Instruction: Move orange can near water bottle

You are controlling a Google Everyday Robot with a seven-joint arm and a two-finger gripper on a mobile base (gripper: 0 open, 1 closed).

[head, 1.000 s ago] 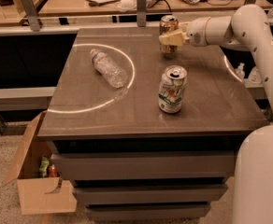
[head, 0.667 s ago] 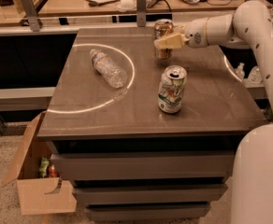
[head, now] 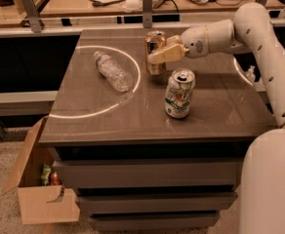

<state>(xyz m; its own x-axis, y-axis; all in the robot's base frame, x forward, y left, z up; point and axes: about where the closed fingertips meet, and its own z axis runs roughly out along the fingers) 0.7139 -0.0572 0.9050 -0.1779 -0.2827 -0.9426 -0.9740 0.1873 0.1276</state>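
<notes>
The gripper (head: 158, 56) is at upper centre of the frame, above the far part of the worktop (head: 84, 126). The arm (head: 259, 38) reaches in from the right edge.

The fingers (head: 167, 53) are clamped on the orange can (head: 155, 68); one pale finger crosses the can's front around its middle. The can is upright. Whether its base touches the worktop cannot be told.

The bottle (head: 113, 71) lies on its side left of the orange can, near it but apart, with its white cap toward the upper left. A bright ring of light (head: 138, 74) on the worktop encircles the bottle and passes between the bottle and the can.

The green can (head: 179, 93) stands upright on the worktop, just below and right of the orange can.

An open cardboard box (head: 40, 204) sits on the floor at lower left.
</notes>
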